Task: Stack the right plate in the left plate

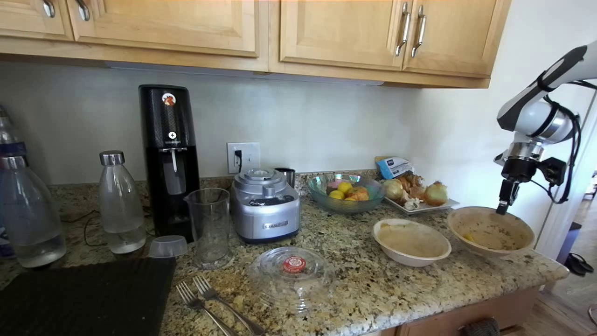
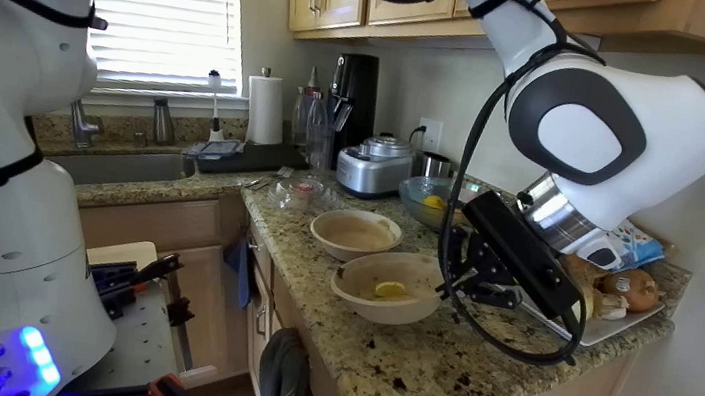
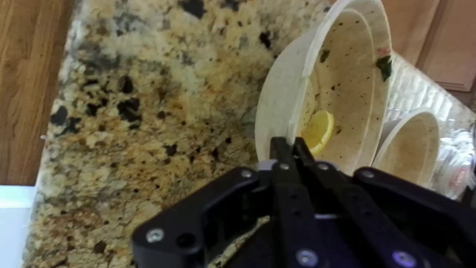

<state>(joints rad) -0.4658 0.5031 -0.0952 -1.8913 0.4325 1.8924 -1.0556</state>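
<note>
The right plate (image 1: 489,223) is a wide, tan, bowl-like plate with dark bits and a lemon slice inside. It shows at the counter's end in both exterior views (image 2: 388,311) and large in the wrist view (image 3: 349,85). The left plate (image 1: 413,240) is round with a pale rim and a brownish inside. It stands close beside the right plate (image 2: 354,234), and behind it in the wrist view (image 3: 411,149). My gripper (image 3: 291,143) is shut on the right plate's rim, one fingertip outside and one inside. It also shows in both exterior views (image 1: 502,208) (image 2: 443,290).
A clear plastic lid (image 1: 291,280) and forks (image 1: 219,303) lie beyond the left plate. A glass fruit bowl (image 1: 322,203), a food processor (image 1: 268,214) and a white tray (image 1: 447,205) with onions stand along the wall. The counter's front edge (image 1: 489,287) runs near both plates.
</note>
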